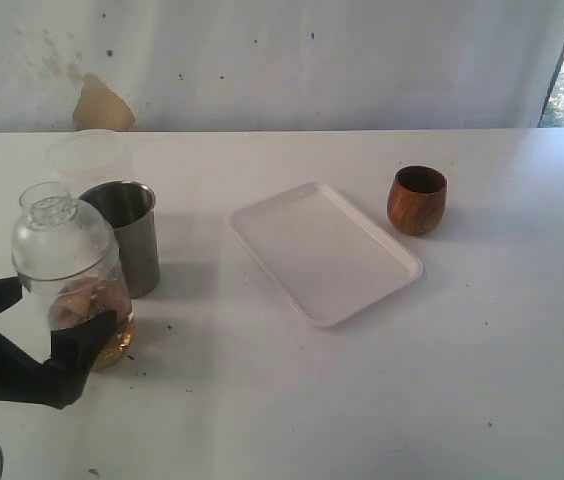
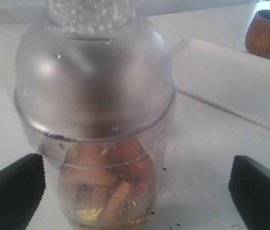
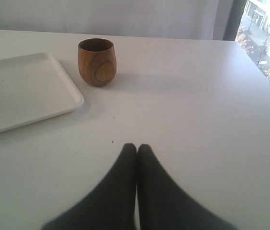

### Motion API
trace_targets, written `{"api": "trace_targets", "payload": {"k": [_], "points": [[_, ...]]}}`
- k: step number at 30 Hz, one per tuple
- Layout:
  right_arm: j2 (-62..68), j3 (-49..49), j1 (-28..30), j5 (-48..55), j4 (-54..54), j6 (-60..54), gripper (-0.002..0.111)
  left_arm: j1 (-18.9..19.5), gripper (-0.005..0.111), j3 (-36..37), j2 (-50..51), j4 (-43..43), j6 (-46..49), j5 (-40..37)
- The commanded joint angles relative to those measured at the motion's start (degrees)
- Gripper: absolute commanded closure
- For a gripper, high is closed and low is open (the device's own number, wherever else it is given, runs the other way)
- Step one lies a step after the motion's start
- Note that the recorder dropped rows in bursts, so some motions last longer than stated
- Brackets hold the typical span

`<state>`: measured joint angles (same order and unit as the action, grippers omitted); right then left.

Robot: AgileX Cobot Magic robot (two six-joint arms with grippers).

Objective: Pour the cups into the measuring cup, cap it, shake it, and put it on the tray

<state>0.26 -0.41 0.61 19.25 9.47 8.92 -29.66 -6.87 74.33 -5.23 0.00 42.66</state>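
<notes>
White tabletop (image 1: 292,400) runs back to a pale, stained wall (image 1: 312,60). Between the spread jaws of the left gripper (image 1: 47,315) stands the clear plastic cylindrical measuring cup (image 1: 72,285). It is upright, its long axis vertical, with a clear domed cap (image 1: 57,225) on it and amber contents low inside. It sits nearer one pad than the other. That pad may be brushing the wall, though the wrist view is too blurred to say. The left arm is plainly the nearer one.

The right gripper (image 3: 136,149) is far from it, its jaws pressed together on nothing.

Beyond the left jaws there are:
- One tall stainless steel tumbler (image 1: 130,235), just beside the measuring cup.
- One frosted white tub (image 1: 87,152), further off.
- One flat white rectangular tray (image 1: 322,250), well apart.
- One round reddish-brown wooden cup (image 1: 417,200), past the tray.
</notes>
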Motion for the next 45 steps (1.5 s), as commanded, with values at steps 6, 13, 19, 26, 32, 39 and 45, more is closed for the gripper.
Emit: {"api": "trace_targets", "payload": {"k": [6,13,19,26,32,39,45], "points": [[-0.26,0.41,0.44,-0.04,0.51,0.17,0.108,-0.13,0.002,0.09,9.99,-0.3,0.0,10.41],[-0.26,0.41,0.44,-0.04,0.51,1.62,0.108,-0.13,0.002,-0.5,16.33,-0.73,0.0,19.27],[-0.26,0.41,0.44,-0.04,0.51,1.62,0.108,-0.13,0.002,-6.33,20.46,-0.54,0.0,19.25],[-0.26,0.41,0.44,-0.04,0.51,1.57,0.108,-0.13,0.002,-10.46,25.87,-0.41,0.0,18.97],[-0.26,0.41,0.44,-0.04,0.51,1.57,0.108,-0.13,0.002,-11.54,26.01,-0.41,0.38,19.46],[-0.26,0.41,0.44,-0.04,0.51,1.57,0.108,-0.13,0.002,-11.54,26.01,-0.25,-1.25,19.51],[-0.26,0.41,0.44,-0.04,0.51,1.57,0.108,-0.13,0.002,-11.7,26.01,0.18,-1.37,20.13]]}}
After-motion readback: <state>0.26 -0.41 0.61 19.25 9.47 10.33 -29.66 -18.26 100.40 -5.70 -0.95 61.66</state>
